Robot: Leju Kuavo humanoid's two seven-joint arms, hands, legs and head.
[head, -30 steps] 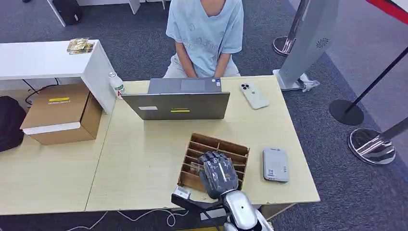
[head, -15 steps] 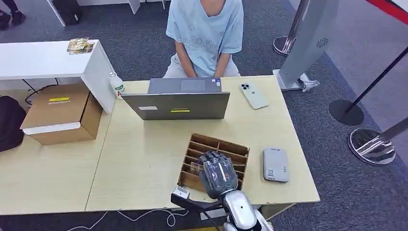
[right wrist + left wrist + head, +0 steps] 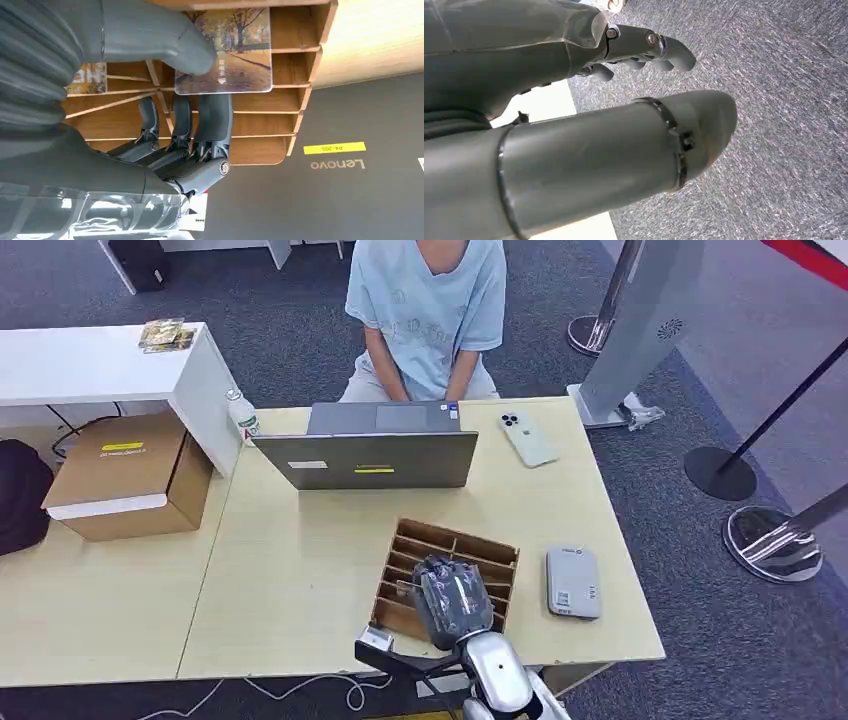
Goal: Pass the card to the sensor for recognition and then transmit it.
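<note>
Head view
Table: pale wood, a person seated at its far side.
Rack: slotted wooden tray at the near edge, right of centre.
Right hand: over the rack's near slots, back of the hand up — its hold cannot be read from here.
Sensor: flat grey reader, just right of the rack and apart from it.
Laptop: open, beyond the rack, lid back facing the robot.
Phone: face down, far right of the table.
Carton: brown, at the left.

Left wrist view
Left hand: hanging over grey carpet, thumb and fingers apart, holding nothing.

Right wrist view
Card: printed with an autumn tree scene, pinched between the thumb and the dark fingers; it lies across the rack's dividers, so whether it has cleared its slot cannot be told.
Second card: similar print, lying in a slot behind the thumb.
Rack dividers: thin wooden slats beneath and around the hand.
Laptop lid: dark, a yellow label just past the rack.

Progress
Done: the card is gripped at the rack.
Left: lifting it clear, carrying it right to the sensor for reading, then handing it on — likely to the person across the table.
</note>
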